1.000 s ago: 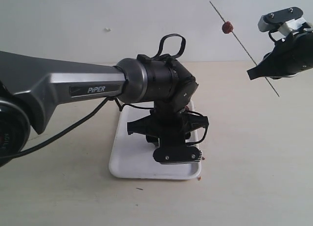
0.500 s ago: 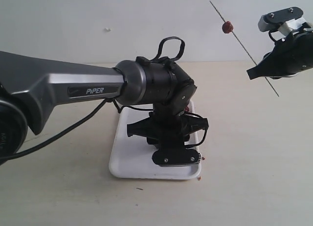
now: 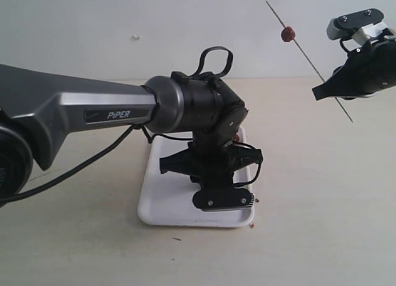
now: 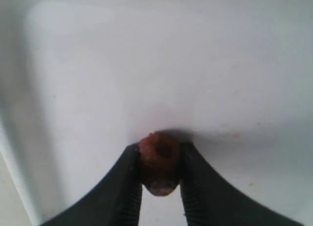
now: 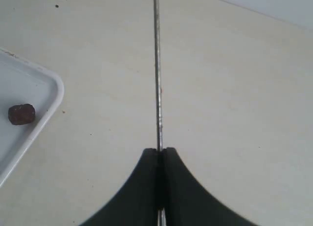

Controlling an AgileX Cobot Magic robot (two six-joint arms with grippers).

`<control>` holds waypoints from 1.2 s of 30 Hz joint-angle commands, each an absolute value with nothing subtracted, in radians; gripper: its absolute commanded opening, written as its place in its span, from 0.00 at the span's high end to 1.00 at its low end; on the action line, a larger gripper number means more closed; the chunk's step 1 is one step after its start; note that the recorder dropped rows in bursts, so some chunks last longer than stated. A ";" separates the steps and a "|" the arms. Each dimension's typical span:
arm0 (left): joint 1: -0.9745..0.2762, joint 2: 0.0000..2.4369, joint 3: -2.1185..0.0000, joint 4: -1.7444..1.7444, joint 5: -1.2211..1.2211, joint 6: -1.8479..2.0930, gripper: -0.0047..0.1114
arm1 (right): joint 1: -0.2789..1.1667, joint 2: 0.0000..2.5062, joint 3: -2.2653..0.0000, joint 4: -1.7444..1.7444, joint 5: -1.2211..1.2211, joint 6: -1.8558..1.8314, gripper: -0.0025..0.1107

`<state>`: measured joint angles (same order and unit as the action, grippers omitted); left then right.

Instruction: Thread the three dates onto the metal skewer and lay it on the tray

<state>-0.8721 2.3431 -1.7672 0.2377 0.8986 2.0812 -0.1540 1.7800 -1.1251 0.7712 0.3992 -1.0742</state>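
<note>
Ideally the left jaws, pinching a date [image 4: 159,160] on the tray [image 3: 162,207], grip it centred before lifting toward the skewer [image 3: 303,53], clamped in the closed right jaws, raised well clear of the tray.

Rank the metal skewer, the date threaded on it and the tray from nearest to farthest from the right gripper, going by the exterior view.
1. metal skewer: clamped in the right gripper, touching it.
2. threaded date: up the skewer, above and left of the gripper.
3. tray: far off at lower left.
</note>
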 commanded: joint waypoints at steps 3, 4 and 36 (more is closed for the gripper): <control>-0.871 2.347 -1.760 0.221 0.912 1.801 0.76 | -0.159 1.768 -1.124 0.779 0.390 -1.072 0.98; -0.871 2.342 -1.764 0.218 0.914 1.766 0.76 | -0.159 1.768 -1.124 0.779 0.390 -1.072 0.98; -0.223 2.175 -1.861 -1.652 0.855 0.847 0.76 | -0.152 1.863 -1.124 1.277 1.068 -1.472 0.98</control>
